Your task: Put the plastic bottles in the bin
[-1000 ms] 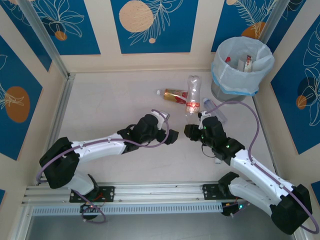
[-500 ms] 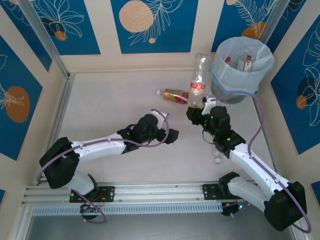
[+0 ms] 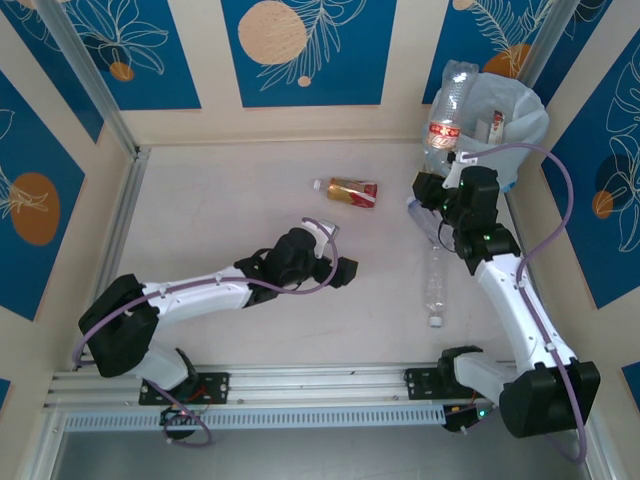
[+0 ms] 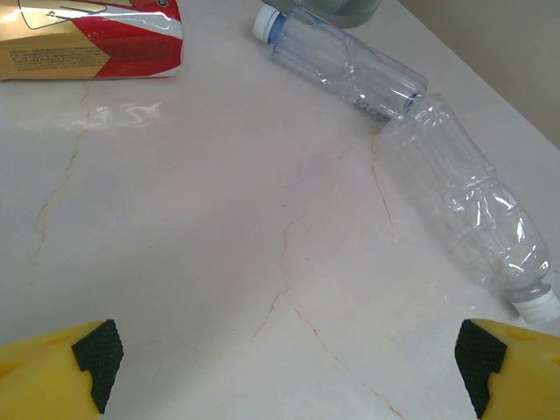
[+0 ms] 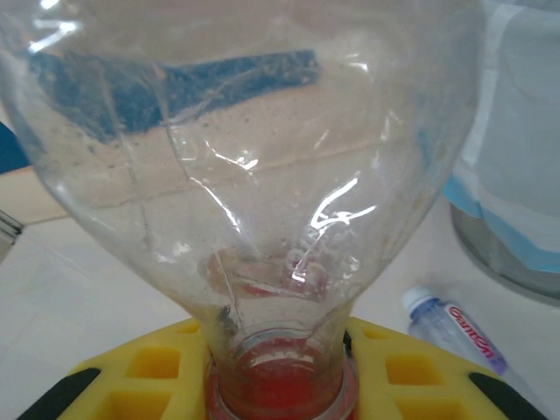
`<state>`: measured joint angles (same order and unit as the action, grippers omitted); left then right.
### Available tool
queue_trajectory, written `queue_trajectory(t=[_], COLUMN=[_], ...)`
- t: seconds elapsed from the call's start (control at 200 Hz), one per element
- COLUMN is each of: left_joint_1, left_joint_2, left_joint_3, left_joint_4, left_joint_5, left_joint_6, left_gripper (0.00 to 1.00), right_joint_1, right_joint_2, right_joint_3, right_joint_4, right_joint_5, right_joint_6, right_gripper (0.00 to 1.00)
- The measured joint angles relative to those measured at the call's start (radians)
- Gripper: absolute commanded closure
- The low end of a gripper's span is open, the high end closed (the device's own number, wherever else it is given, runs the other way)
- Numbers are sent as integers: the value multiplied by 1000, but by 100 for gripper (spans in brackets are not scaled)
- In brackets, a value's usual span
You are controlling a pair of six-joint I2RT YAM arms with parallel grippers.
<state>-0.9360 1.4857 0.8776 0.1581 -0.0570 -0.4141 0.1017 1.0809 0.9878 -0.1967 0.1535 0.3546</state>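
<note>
We see a pale, stone-patterned table (image 3: pixel 230 205) veined with thin cracks. Three bottles lie on their sides on it. A bottle with a gold and red label (image 3: pixel 350 190) rests towards the far middle. To its right, two clear bottles with white caps (image 3: pixel 434 285) sit base to base, touching or nearly so, one white cap pointing at the near edge. The bin (image 3: pixel 527 120) stands in the far right corner.

Reds, blues, pale marble

The clear plastic bottle with a red-and-white label (image 3: pixel 444 128) shows red at its neck. The round grey bin (image 3: pixel 528 118) is lined in translucent pale blue-white. The gold-and-red labelled clear bottle (image 3: pixel 350 190) has a white cap. The cream table (image 4: pixel 219 227) bears thin brown veins.
</note>
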Motion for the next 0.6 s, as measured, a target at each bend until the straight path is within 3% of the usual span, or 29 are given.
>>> queue_trajectory(t=[0.6], left_joint_1=[0], left_joint_2=[-18], left_joint_3=[-5], left_joint_4=[-1], left_joint_5=[4], left_joint_6=[0], left_gripper=[1], right_joint_1=[-298], right_joint_2=[116], right_joint_3=[232], right_joint_4=[-112], right_joint_5=[-95], right_joint_6=[-193], right_gripper=[100])
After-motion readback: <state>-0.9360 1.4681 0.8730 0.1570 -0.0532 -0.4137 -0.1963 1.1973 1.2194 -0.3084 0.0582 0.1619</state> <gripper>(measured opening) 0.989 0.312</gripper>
